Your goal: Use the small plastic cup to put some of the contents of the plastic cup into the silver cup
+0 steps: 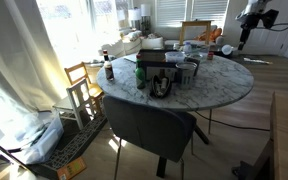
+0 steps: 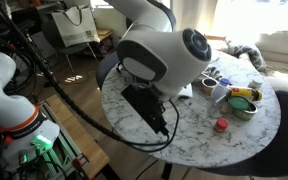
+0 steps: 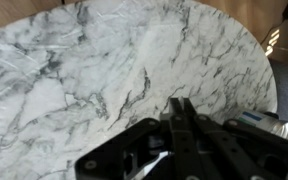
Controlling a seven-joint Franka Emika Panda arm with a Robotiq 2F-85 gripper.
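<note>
Claw (image 3: pixel 182 102) at the lower centre of the wrist view. Its two dark fingers (image 3: pixel 176 118) appear drawn narrow, almost together, with part of a white cup between them. Bare marble of the table (image 3: pixel 94 70) fills the rest of that frame. A shiny metal rim at the lower right edge, probably the silver cup (image 3: pixel 267 124), lies near the claw but apart from it.

In an exterior view the white arm (image 2: pixel 164 55) fills the centre. The task's other things stand grouped at the right of the frame:
- the silver cup (image 2: pixel 242 106), with something yellow-green in it;
- a white cup (image 2: pixel 218 92) just beside it to the upper left;
- a small red piece (image 2: pixel 221 125) below them, too small to tell what it is.

In an exterior view from farther off, a cluster of containers (image 1: pixel 169 75) stands at the frame's centre, with a chair (image 1: pixel 149 125) in front.

Risks, as a judgement: the claw holds a white cup and is away from the other cups, so the scooping cup is already picked up. Because the cups stand close together, a finger could knock a neighbour on the approach. Thin plastic may buckle or slip under a hard squeeze. An early tilt would spill the contents on the marble.

Writing: no brand or label is legible in any view.
</note>
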